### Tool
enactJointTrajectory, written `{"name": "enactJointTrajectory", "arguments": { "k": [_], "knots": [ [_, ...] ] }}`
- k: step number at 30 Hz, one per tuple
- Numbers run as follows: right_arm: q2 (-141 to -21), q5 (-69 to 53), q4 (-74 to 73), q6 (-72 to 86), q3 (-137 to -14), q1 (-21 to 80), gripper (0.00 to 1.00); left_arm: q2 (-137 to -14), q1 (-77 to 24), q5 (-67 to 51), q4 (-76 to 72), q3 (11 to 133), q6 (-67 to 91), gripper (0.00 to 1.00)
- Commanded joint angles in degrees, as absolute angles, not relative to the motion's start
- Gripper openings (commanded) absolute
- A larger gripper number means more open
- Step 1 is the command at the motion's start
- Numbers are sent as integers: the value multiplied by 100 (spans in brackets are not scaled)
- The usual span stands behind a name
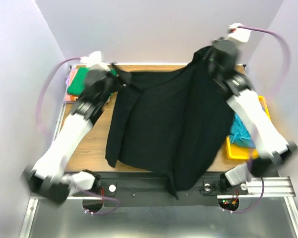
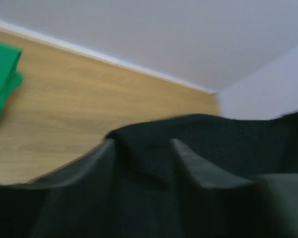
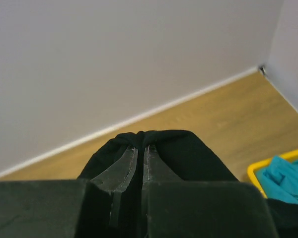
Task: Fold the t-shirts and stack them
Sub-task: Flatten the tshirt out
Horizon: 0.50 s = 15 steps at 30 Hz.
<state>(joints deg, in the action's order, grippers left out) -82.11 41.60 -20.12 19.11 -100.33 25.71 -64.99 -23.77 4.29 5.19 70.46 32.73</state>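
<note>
Clearly the job is somewhere in its middle. A green shirt point(image 1: 79, 82) lies folded at the far left corner of the table point(image 1: 89, 148), with a pinkish edge point(image 1: 68, 98) showing under it that may be another folded shirt, though too little shows to be sure. A teal shirt point(image 1: 241, 131) sits crumpled in the yellow tray point(image 1: 233, 151) on the right, not yet folded.

The black shirt point(image 1: 164, 119) is the one in hand. It is spread wide over the middle of the table, its far right corner lifted and its near hem hanging over the table's front edge. The right gripper point(image 3: 141, 148) is pinched tight on that raised corner, the cloth bunched between its closed fingers. The left gripper point(image 2: 141, 144) is at the shirt's far left corner with its fingers plainly apart; black cloth lies across the gap, and I cannot tell whether any of it is caught.

By my reading, the black shirt has no fold in it yet, so folding it, stacking it, and then doing the teal one all remain.
</note>
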Motion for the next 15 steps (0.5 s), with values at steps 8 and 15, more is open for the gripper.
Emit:
{"name": "enactJointTrajectory", "arguments": {
  "k": [8, 15],
  "knots": [
    [-11251, 2638, -1705, 1739, -11084, 1661, 100, -9431, -1494, 686, 994, 8544, 2717, 98],
    [-9899, 1347, -1696, 2232, -9214, 1661, 100, -8482, -1977, 1142, 660, 7050, 2698, 98]
  ]
}}
